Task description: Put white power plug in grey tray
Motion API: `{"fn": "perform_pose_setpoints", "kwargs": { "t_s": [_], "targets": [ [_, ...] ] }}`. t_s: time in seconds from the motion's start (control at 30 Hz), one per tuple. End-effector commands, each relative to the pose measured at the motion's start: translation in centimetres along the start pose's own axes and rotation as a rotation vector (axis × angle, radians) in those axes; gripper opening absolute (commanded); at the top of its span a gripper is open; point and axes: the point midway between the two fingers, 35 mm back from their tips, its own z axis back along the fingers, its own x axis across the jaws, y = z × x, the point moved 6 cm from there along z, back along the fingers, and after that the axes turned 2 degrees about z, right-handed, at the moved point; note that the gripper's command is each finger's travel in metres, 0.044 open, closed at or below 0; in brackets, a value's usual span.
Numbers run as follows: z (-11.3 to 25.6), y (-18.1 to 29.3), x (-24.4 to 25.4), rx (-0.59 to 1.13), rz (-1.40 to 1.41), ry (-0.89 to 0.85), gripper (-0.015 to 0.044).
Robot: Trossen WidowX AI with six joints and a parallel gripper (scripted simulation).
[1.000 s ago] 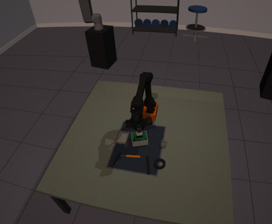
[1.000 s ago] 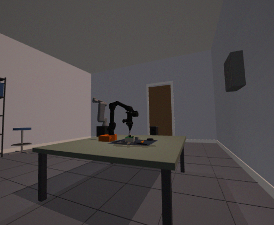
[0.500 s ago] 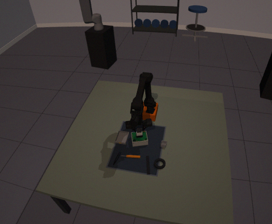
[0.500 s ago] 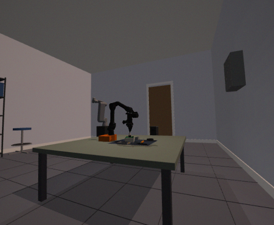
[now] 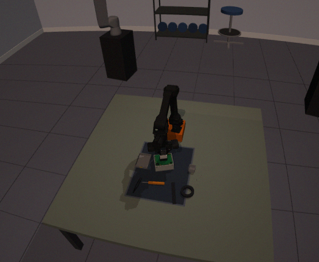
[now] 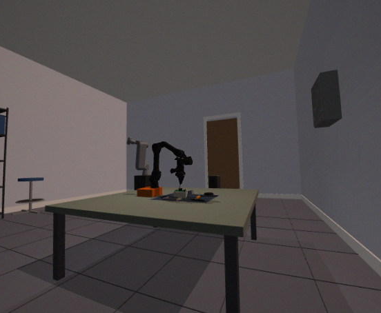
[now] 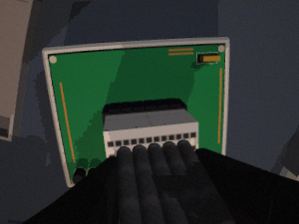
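Above the green circuit board (image 5: 168, 163) (image 6: 179, 191) (image 7: 145, 74), my pincer (image 5: 163, 152) (image 6: 180, 185) (image 7: 156, 162) grips the white power plug (image 5: 163, 157) (image 6: 180, 187) (image 7: 151, 129), which sits at its black socket (image 7: 145, 105) on the board, over the counter (image 5: 225, 184) (image 6: 148, 211).

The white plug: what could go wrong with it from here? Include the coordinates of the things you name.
The fingers (image 5: 163, 152) (image 6: 181, 183) grip the plug (image 5: 163, 157) (image 7: 151, 129) at its socket (image 7: 145, 105), so a hard pull might lift the board (image 5: 159, 160) (image 7: 145, 74) too. The smooth-looking plug could slip out of the fingers. The bundled wires (image 7: 154, 183) might get pinched or bent.
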Motion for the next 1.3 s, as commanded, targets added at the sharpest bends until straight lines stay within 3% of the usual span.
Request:
{"fn": "perform_pose_setpoints", "kwargs": {
  "t_s": [0.0, 0.5, 0.77, 1.1, 1.27],
  "targets": [
    [-0.1, 0.0, 0.1, -0.003, 0.004, -0.006, 0.0015],
    [0.8, 0.0, 0.1, -0.003, 0.004, -0.009, 0.0000],
    [1.3, 0.0, -1.2, -0.006, 0.005, -0.095, 0.0000],
    [1.4, -0.1, 1.9, 0.001, 0.004, 0.114, 0.0000],
    [1.5, -0.1, 1.8, 0.001, 0.004, 0.110, 0.0000]
  ]
}}
